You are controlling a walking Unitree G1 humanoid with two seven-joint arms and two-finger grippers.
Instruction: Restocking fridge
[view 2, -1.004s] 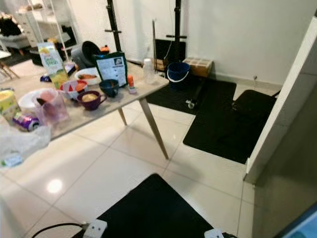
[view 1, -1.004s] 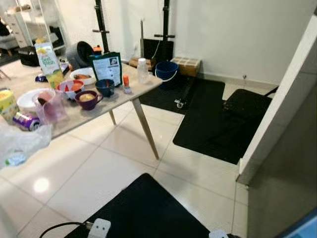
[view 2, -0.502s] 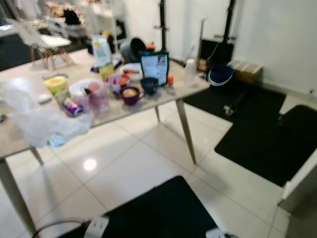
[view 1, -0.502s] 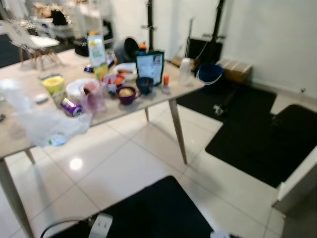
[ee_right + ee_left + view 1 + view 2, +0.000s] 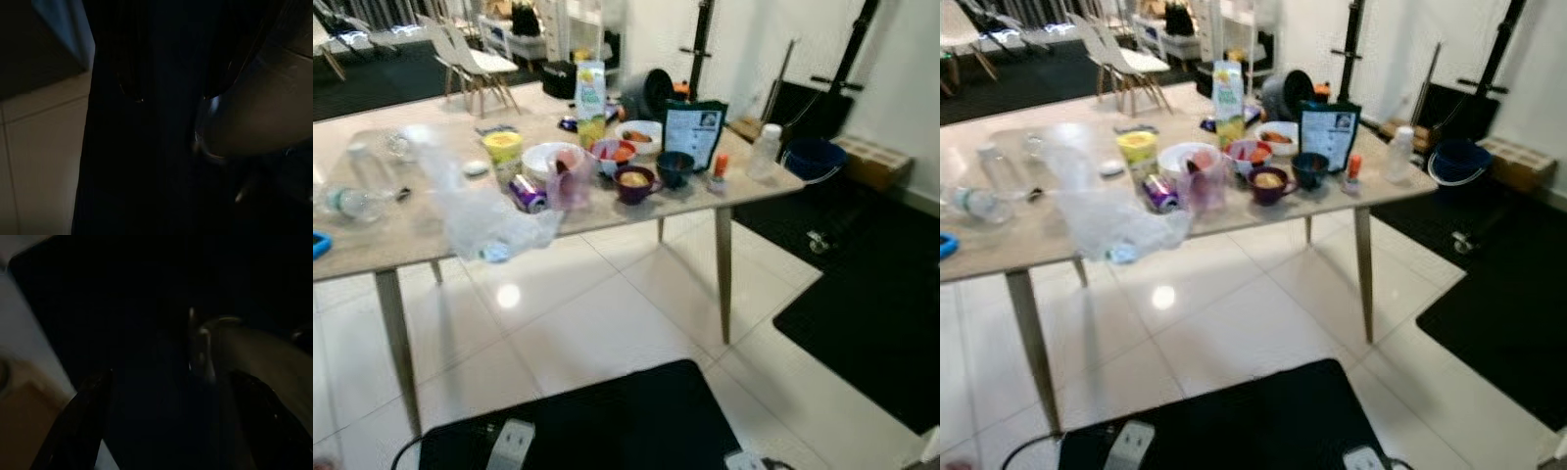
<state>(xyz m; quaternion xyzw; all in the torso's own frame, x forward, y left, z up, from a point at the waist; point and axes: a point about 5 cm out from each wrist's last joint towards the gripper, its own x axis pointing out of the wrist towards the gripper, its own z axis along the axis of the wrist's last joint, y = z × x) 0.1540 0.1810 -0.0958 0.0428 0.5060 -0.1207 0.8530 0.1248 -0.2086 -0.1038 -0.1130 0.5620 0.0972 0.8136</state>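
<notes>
Both wrist views are nearly black, so little can be made out. The table (image 5: 372,250) runs off the picture's left edge. Labels on the carton (image 5: 590,90) and dark pouch (image 5: 694,132) are too blurred to read.

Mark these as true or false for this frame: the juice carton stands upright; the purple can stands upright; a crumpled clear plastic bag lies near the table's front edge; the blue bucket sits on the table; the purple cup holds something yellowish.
1. The juice carton stands upright on the table. True.
2. The purple can stands upright. False: it lies on its side.
3. A crumpled clear plastic bag lies near the table's front edge. True.
4. The blue bucket sits on the table. False: it is on the floor beyond the table's far end.
5. The purple cup holds something yellowish. True.
</notes>
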